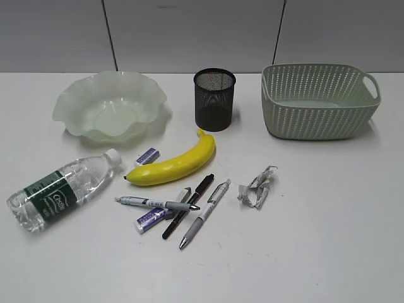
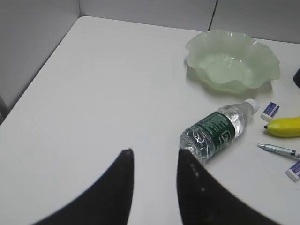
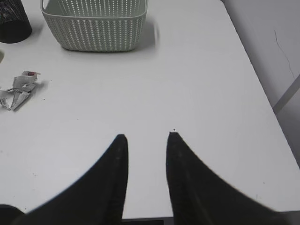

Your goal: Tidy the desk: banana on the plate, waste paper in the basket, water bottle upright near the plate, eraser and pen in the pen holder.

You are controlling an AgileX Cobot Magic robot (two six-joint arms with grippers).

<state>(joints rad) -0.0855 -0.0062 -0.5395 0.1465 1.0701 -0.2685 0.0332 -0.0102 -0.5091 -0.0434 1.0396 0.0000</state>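
The banana (image 1: 172, 165) lies mid-desk, in front of the empty pale green plate (image 1: 110, 104) and the black mesh pen holder (image 1: 214, 99). The water bottle (image 1: 60, 189) lies on its side at the left. Three pens (image 1: 189, 203) and two erasers (image 1: 147, 156) lie by the banana. The waste paper (image 1: 257, 187) lies right of the pens, in front of the green basket (image 1: 320, 101). My left gripper (image 2: 154, 153) is open and empty, high above the desk, well in front of the bottle. My right gripper (image 3: 146, 137) is open and empty, near the desk's front right edge. Neither gripper shows in the exterior view.
The desk (image 1: 328, 240) is white, with grey partition walls behind it. In the right wrist view the basket (image 3: 96, 26), the pen holder (image 3: 13, 21) and the waste paper (image 3: 18, 89) lie far ahead and to the left; the desk's right edge (image 3: 262, 93) is close.
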